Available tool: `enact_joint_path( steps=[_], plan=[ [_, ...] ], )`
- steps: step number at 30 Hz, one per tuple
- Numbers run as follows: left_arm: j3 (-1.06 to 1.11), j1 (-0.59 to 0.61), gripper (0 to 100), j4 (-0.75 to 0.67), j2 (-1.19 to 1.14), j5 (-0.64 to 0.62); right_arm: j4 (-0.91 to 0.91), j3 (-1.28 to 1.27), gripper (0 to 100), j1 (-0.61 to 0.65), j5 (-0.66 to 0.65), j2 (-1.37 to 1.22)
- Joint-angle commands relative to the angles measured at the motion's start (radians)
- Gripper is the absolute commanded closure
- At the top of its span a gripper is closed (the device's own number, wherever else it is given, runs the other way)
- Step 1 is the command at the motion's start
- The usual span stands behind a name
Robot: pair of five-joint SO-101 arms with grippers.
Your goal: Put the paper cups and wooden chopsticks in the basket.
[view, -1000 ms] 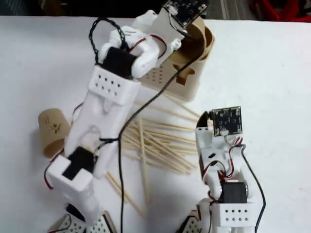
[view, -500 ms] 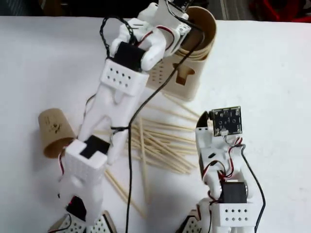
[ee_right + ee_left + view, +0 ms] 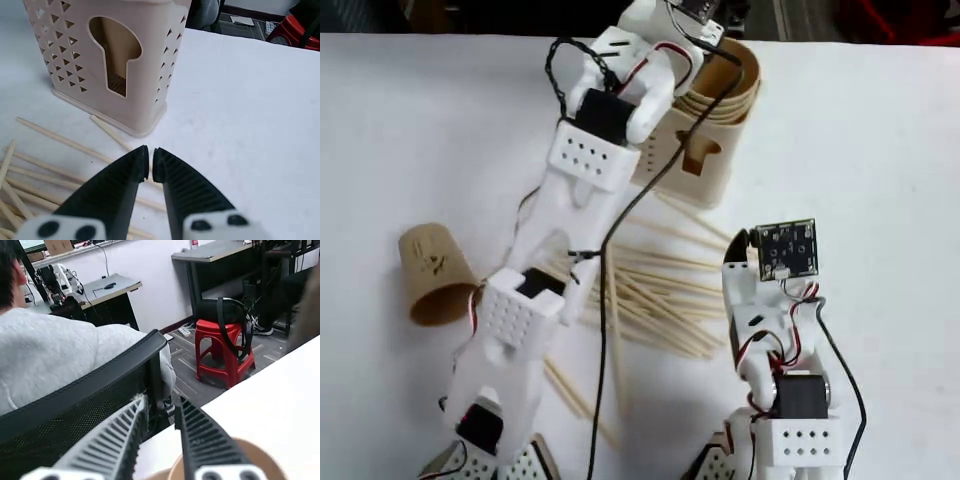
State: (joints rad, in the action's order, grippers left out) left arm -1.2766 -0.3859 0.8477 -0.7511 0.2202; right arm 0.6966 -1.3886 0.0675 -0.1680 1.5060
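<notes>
High view: several cups (image 3: 432, 275) (image 3: 728, 78), maybe twenty-odd chopsticks (image 3: 655, 305), one basket (image 3: 705, 175); left jaws apart, right jaws together.

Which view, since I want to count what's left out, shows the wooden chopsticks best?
The high view: the chopsticks lie fanned out over the table, one side under the left arm. The right wrist view catches just a few chopsticks beside the basket.

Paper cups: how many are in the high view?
Several. One paper cup lies on its side left of the chopsticks; the other cups stand in the basket. They are nested, their rims in view.
</notes>
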Motion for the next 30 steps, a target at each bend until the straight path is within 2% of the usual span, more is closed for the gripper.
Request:
enact_joint_path(
  steps=[1, 7, 12, 18, 25, 30],
  plan=[
    [-0.133, -0.004, 90, 0.078, 0.016, -0.006, -0.016, 0.008, 96.7, -0.004, -0.002, 0.015],
    [-0.393, -0.012, 90, 0.439, 0.015, 0.003, -0.016, 0.008, 96.7, -0.004, -0.002, 0.015],
    [-0.388, -0.005, 90, 0.661, 0.056, 0.172, -0.021, 0.008, 96.7, -0.004, -0.002, 0.008],
    [-0.391, 0.027, 90, 0.905, 0.113, 0.216, -0.021, 0.008, 96.7, -0.004, -0.002, 0.008],
    [-0.358, 0.183, 90, 0.944, 0.24, 0.206, -0.021, 0.008, 96.7, -0.004, -0.002, 0.007],
    [-0.129, 0.271, 90, 0.945, 0.43, 0.21, -0.021, 0.008, 95.5, -0.004, -0.002, 0.007]
  ],
)
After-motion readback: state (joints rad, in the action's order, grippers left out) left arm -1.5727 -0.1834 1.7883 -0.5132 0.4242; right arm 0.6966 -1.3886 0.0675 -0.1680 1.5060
